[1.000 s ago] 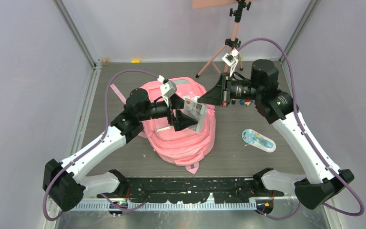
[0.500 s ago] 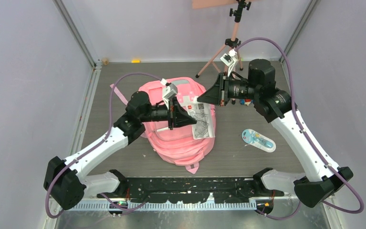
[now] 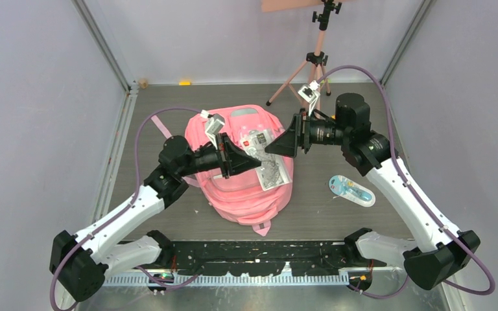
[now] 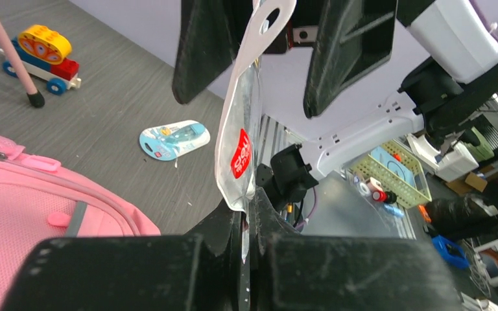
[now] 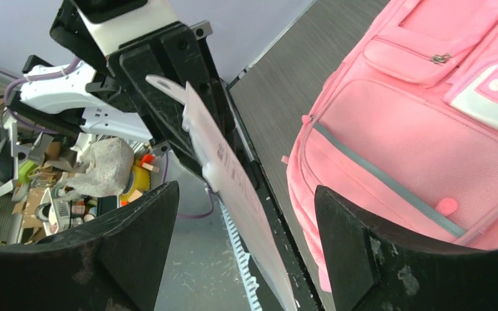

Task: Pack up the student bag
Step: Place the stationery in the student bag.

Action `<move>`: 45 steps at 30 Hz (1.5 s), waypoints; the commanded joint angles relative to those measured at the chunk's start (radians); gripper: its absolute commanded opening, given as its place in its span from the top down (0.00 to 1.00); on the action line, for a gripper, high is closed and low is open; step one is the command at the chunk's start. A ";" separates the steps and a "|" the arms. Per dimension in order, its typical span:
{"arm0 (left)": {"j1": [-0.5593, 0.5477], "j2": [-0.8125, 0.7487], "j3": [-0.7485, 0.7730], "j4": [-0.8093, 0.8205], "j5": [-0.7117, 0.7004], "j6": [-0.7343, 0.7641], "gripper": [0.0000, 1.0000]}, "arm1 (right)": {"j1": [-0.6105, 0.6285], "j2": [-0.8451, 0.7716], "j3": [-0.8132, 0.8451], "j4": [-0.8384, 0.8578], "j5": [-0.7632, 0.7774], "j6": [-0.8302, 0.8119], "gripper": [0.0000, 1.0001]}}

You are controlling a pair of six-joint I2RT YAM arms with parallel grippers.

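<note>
Right jaws have parted; left jaws clamp packet over soft pink student bag.

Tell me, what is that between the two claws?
A flat clear plastic packet with a red label. The left gripper pinches one end; the right gripper stands open around the other. The left wrist view shows it.

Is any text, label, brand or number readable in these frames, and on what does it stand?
Red label on the clear packet: white lettering, too blurred to read.
Dark print on the packet's other face: too small.
Blue blister pack: print too small.
Nothing else legible.
</note>
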 commanded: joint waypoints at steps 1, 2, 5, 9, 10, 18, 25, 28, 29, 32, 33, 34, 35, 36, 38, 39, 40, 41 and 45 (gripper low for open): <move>0.005 -0.040 0.028 0.024 -0.075 -0.026 1.00 | 0.002 -0.038 -0.033 0.112 -0.096 0.041 0.18; 0.005 -0.042 0.031 0.026 -0.081 -0.028 1.00 | 0.002 -0.037 -0.047 0.114 -0.111 0.047 0.18; 0.005 -0.045 0.042 0.009 -0.103 -0.025 1.00 | 0.007 -0.035 -0.076 0.157 -0.148 0.092 0.20; 0.005 -0.045 0.055 0.001 -0.107 -0.019 1.00 | 0.023 -0.027 -0.097 0.167 -0.171 0.104 0.26; 0.005 -0.043 0.057 0.002 -0.108 -0.019 1.00 | 0.031 -0.025 -0.099 0.166 -0.172 0.102 0.27; 0.005 -0.041 0.071 -0.007 -0.110 -0.012 1.00 | 0.057 -0.001 -0.110 0.177 -0.137 0.100 0.74; 0.007 -0.068 0.107 -0.267 -0.165 0.198 0.30 | 0.055 -0.035 -0.099 0.077 0.234 0.046 1.00; 0.007 -0.045 0.169 -0.498 -0.214 0.354 0.22 | 0.044 -0.036 -0.089 -0.016 0.433 0.038 1.00; 0.006 -0.023 0.198 -0.580 -0.226 0.405 0.21 | 0.041 -0.036 -0.087 -0.031 0.518 0.041 1.00; -0.007 0.051 0.261 -0.761 -0.265 0.541 0.20 | -0.005 -0.034 -0.089 -0.091 0.649 0.077 1.00; -0.023 0.075 0.274 -0.805 -0.300 0.579 0.20 | -0.031 -0.036 -0.096 -0.097 0.687 0.092 1.00; -0.046 0.096 0.283 -0.839 -0.346 0.621 0.20 | -0.045 -0.043 -0.110 -0.102 0.701 0.100 1.00; -0.082 0.115 0.287 -0.863 -0.405 0.665 0.20 | -0.074 -0.048 -0.117 -0.102 0.723 0.115 1.00; -0.122 0.132 0.287 -0.879 -0.466 0.703 0.20 | -0.087 -0.063 -0.134 -0.101 0.735 0.123 1.00; -0.205 0.159 0.279 -0.886 -0.580 0.767 0.19 | -0.127 -0.087 -0.158 -0.099 0.736 0.139 1.00; -0.235 0.175 0.273 -0.876 -0.629 0.786 0.19 | -0.148 -0.104 -0.165 -0.099 0.734 0.146 1.00; -0.257 0.190 0.270 -0.868 -0.662 0.797 0.18 | -0.157 -0.113 -0.181 -0.100 0.727 0.146 0.99; -0.271 0.207 0.270 -0.864 -0.671 0.801 0.18 | -0.172 -0.129 -0.188 -0.100 0.723 0.148 0.99; -0.301 0.270 0.266 -0.850 -0.748 0.824 0.16 | -0.203 -0.172 -0.228 -0.105 0.707 0.152 1.00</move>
